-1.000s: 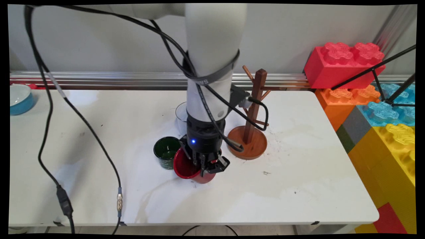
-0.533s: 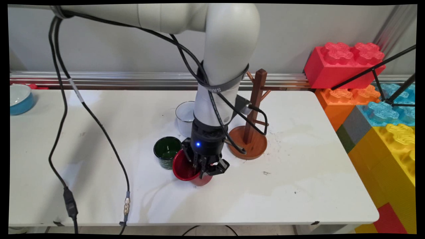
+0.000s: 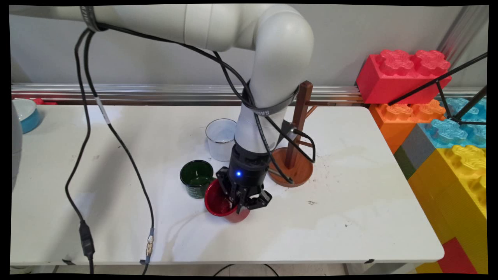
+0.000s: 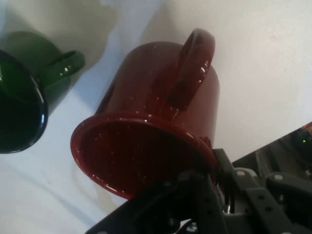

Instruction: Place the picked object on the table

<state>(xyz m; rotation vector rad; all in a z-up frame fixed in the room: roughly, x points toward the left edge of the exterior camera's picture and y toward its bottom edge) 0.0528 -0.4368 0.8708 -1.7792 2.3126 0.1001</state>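
My gripper (image 3: pixel 244 202) is shut on the rim of a red speckled mug (image 3: pixel 222 205) near the table's middle. The mug tilts with its mouth toward the left. In the hand view the red mug (image 4: pixel 156 122) fills the centre with its handle (image 4: pixel 192 68) facing up, and the gripper (image 4: pixel 207 187) pinches its rim from below. A dark green mug (image 3: pixel 196 179) stands upright just left of the red one, close to touching it; the green mug (image 4: pixel 19 97) is at the hand view's left edge. I cannot tell whether the red mug's base rests on the table.
A white cup (image 3: pixel 221 138) stands behind the gripper. A wooden mug tree (image 3: pixel 297 155) on a round base stands to its right. A blue bowl (image 3: pixel 26 114) sits at the far left edge. Big toy bricks (image 3: pixel 439 116) are stacked past the table's right side. Black cables (image 3: pixel 116 136) hang at left.
The arm's upper links have swung right and the wrist leans more. The gripper, still on the red mug, has moved slightly lower. The white cup behind it now shows fully.
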